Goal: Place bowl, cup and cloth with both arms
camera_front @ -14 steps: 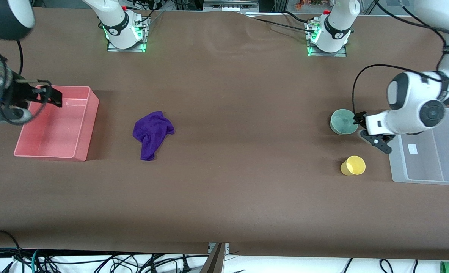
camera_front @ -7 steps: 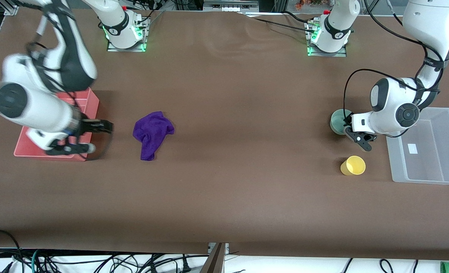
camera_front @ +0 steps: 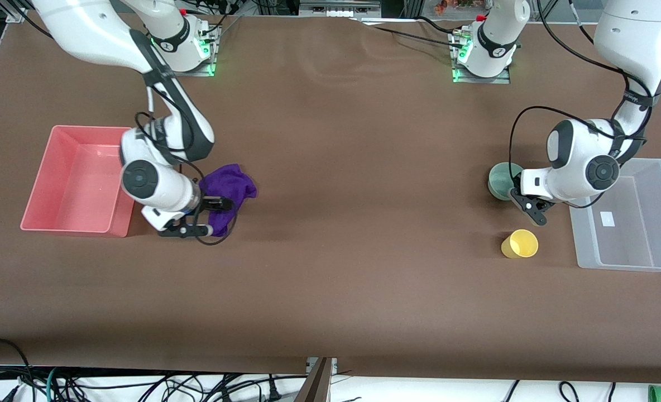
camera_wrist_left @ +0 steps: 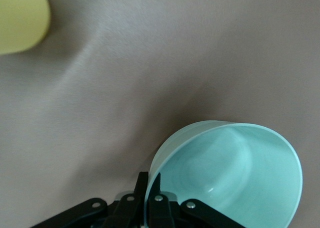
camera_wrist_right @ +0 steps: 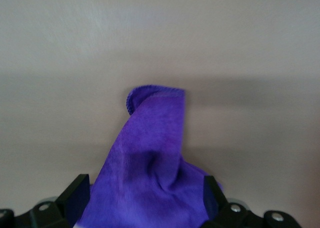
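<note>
The mint-green bowl (camera_front: 499, 178) sits on the brown table next to the clear bin. My left gripper (camera_front: 513, 194) is shut on its rim; in the left wrist view one finger lies outside the wall and one inside the bowl (camera_wrist_left: 235, 178), with the gripper (camera_wrist_left: 149, 180) pinching it. The yellow cup (camera_front: 520, 244) stands nearer to the front camera than the bowl and shows in the left wrist view (camera_wrist_left: 20, 18). The purple cloth (camera_front: 231, 185) lies beside the pink bin. My right gripper (camera_front: 213, 216) is open, low, with the cloth (camera_wrist_right: 150, 153) still below its fingers (camera_wrist_right: 77, 190).
A pink bin (camera_front: 51, 220) stands at the right arm's end of the table. A clear plastic bin (camera_front: 587, 248) stands at the left arm's end, beside the bowl and the cup. The arm bases stand along the table's top edge.
My right arm swung from over the pink bin down to the cloth and is now still above it. My left gripper came down onto the bowl's rim.
</note>
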Robot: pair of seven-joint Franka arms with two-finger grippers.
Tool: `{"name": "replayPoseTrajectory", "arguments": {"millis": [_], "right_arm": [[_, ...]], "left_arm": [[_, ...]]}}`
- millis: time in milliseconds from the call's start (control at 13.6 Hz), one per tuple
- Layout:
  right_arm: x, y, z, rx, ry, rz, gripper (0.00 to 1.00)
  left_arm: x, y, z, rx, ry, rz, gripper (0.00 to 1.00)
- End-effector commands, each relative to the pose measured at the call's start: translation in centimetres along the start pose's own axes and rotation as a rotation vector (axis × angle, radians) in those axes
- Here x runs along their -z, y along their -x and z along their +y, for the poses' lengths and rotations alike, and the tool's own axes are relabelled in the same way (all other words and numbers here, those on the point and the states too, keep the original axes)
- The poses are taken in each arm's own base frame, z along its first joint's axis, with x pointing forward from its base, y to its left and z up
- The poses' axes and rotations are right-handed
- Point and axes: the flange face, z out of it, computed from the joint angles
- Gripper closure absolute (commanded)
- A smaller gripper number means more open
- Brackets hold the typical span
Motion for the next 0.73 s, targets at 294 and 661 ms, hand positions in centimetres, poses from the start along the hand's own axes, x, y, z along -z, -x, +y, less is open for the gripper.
{"name": "replayPoseTrajectory", "arguments": {"millis": [294,661], "right_arm": [[-4.6,2.7,-1.2,0.034,0.013,-0.053,1.0],[-1.0,1.2,-0.9,0.028,0.019,-0.072,1.0]], "left_arm": [[16.9,6.4,-11.7,-0.108,0.004,-0.033,1.0],[10.9,16.4,-21.4,-0.122,-0.03,-0.032,1.0]]}}
